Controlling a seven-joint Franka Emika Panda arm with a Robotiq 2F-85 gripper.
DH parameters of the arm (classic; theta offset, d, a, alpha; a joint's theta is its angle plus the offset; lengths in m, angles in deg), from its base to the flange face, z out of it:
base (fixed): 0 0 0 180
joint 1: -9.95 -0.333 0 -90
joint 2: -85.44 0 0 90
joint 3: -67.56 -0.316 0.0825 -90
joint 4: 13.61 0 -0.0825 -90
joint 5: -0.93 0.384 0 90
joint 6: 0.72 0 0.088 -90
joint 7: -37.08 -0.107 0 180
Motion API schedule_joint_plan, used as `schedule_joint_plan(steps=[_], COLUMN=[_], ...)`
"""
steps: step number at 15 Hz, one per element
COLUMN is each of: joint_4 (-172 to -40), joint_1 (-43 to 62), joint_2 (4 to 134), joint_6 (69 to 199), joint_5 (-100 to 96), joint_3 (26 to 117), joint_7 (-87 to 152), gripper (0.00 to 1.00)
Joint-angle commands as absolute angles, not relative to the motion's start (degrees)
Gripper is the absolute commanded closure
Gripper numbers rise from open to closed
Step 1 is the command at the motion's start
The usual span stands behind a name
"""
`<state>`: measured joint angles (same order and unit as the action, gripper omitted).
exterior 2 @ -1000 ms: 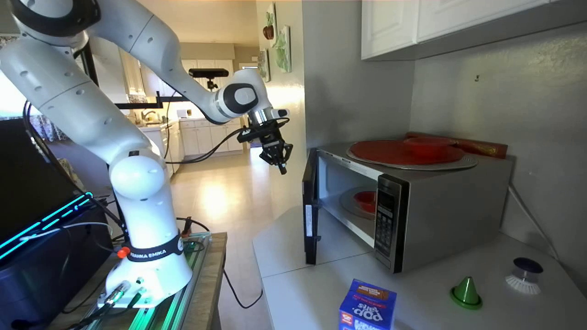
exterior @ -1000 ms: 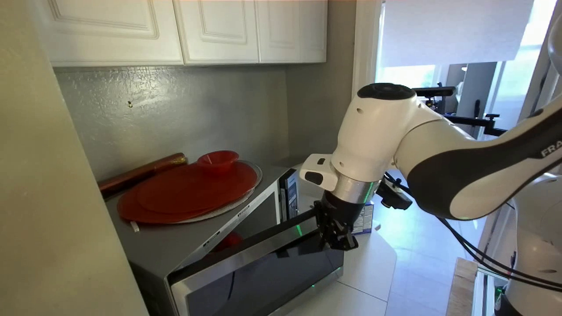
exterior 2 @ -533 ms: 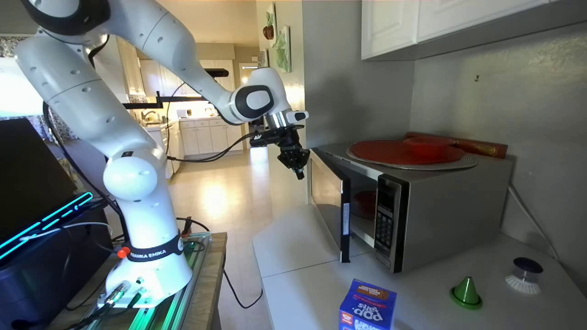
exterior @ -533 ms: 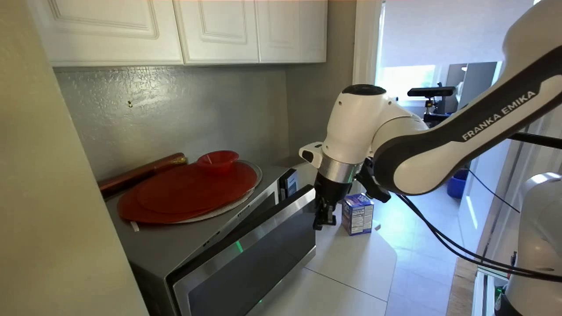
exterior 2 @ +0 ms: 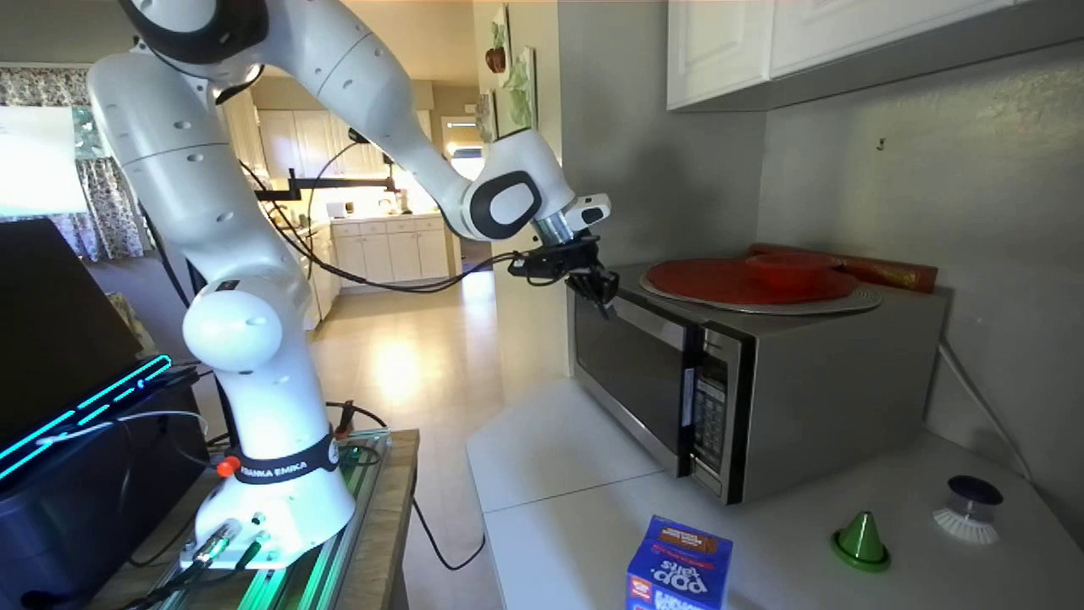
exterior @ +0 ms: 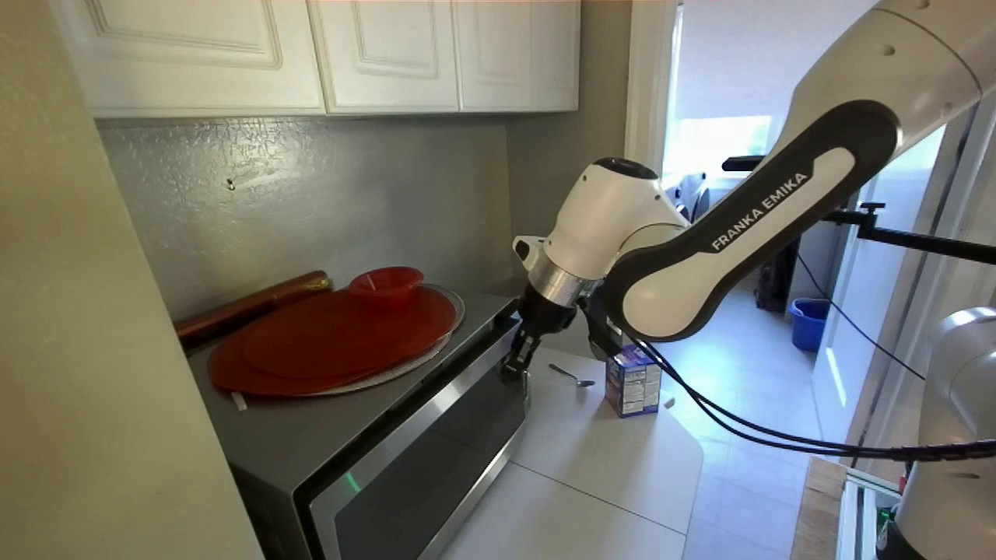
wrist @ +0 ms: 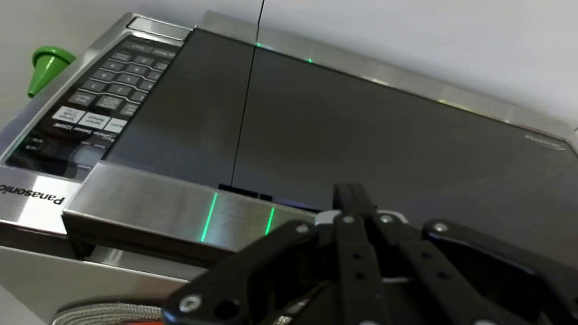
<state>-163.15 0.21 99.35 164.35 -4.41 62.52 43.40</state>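
Logo (wrist: 32, 194) on MW (wrist: 307, 117) legible wrist vw only.

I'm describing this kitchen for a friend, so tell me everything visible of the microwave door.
The microwave door is a wide, dark, glossy, glass-like panel with brushed-metal-looking bands along top and bottom; the upper one catches green streaks of light. One corner bears lettering too small to read. It stands upright and slightly ajar, its free edge jutting out beside the keypad of the microwave. The closed fingers are at its upper part; whether they touch it is hard to tell.
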Motion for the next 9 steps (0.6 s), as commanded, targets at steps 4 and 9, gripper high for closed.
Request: schedule_joint_plan(steps=[4, 9], joint_4=[-162.2, -160.8], joint_1=[0.8, 2.3], joint_2=[97.8, 95.9], joint_6=[165.4, 166.5], joint_5=[-4.1, -5.1], joint_3=[62.0, 62.0], joint_7=[43.4, 42.4], gripper=[1.00, 1.00])
